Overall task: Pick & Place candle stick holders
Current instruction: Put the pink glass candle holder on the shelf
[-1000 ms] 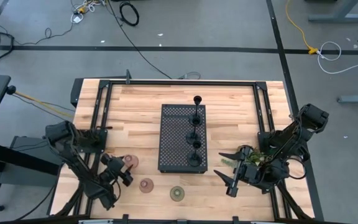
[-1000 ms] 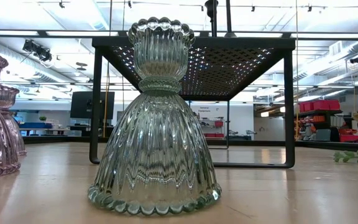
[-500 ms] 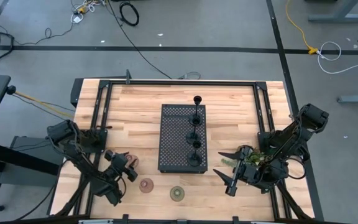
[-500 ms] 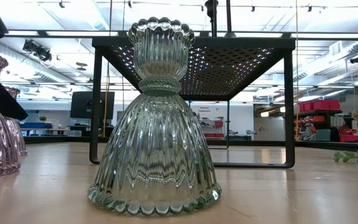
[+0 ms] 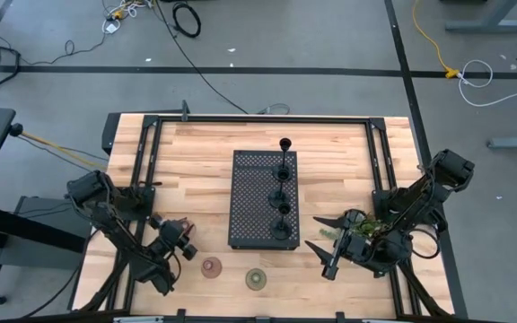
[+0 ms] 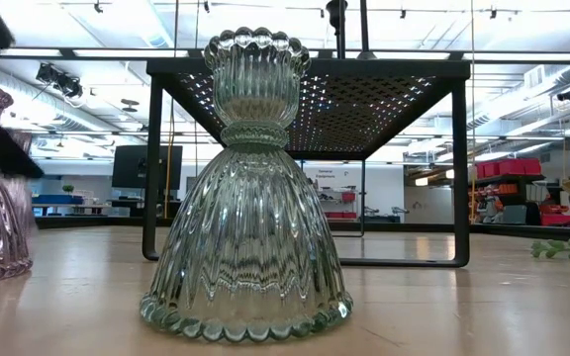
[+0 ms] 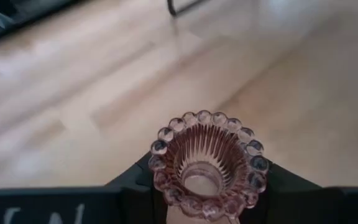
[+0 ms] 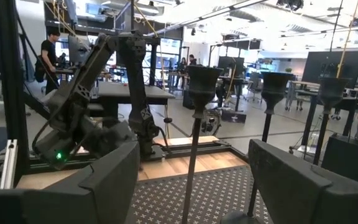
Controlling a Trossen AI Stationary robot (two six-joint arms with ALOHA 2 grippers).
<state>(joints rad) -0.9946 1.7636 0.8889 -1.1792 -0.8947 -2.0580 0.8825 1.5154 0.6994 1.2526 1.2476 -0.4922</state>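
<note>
Three tinted glass candle stick holders are near the table's front left: a pink one, another pink one and a green one. My left gripper is shut on the first pink holder. Several black cup-topped holders stand in a row on the black perforated tray. My right gripper stands open over the table, right of the tray's near end, with nothing between its fingers. My left gripper has the pink holder's upper cup, just under the beaded rim, between its two fingers, one on each side. The rim hides the place of contact. The fingers come slanting down from the table's left. The holder is being lifted off the table.
A green plant sprig lies by my right gripper. The tray stands raised on thin legs at mid-table. Black frame rails run along the table's left, right and far sides. Bare wood lies in front of the tray.
My left gripper has moved a little toward the table's far edge, onto the pink holder, and its fingers have drawn together around it. The holder is moving with the gripper, off its place. In the low view dark fingers have come in at the left.
</note>
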